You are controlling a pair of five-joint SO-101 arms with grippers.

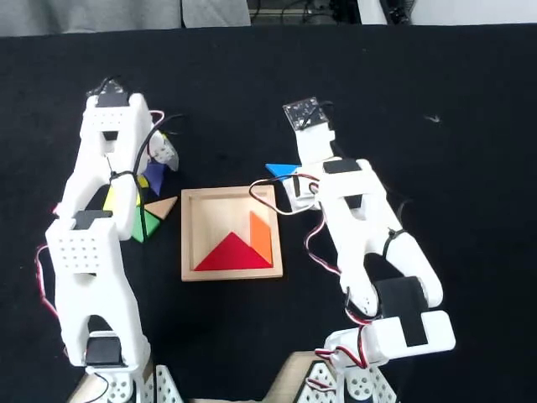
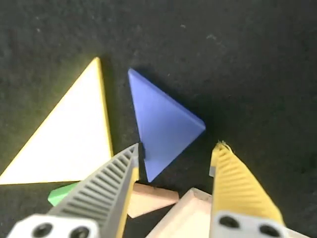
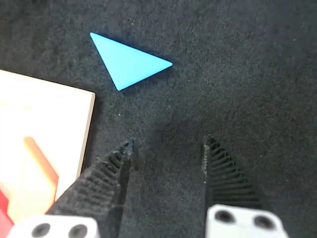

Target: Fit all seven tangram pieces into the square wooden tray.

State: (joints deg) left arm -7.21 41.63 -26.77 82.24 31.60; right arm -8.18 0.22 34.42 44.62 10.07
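Wooden tray (image 1: 231, 193) holds red triangle (image 1: 231, 254) and orange piece (image 1: 262, 235); left gripper (image 2: 177, 147) spread over blue triangle (image 2: 161, 121), right gripper (image 3: 168, 142) released near cyan triangle (image 3: 126, 62)

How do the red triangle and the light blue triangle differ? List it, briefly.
The red triangle is clearly larger than the light blue triangle. The red triangle lies inside the wooden tray, along its near edge. The light blue triangle lies on the black table, just outside the tray's far corner. Both are triangles lying flat, and neither is held.
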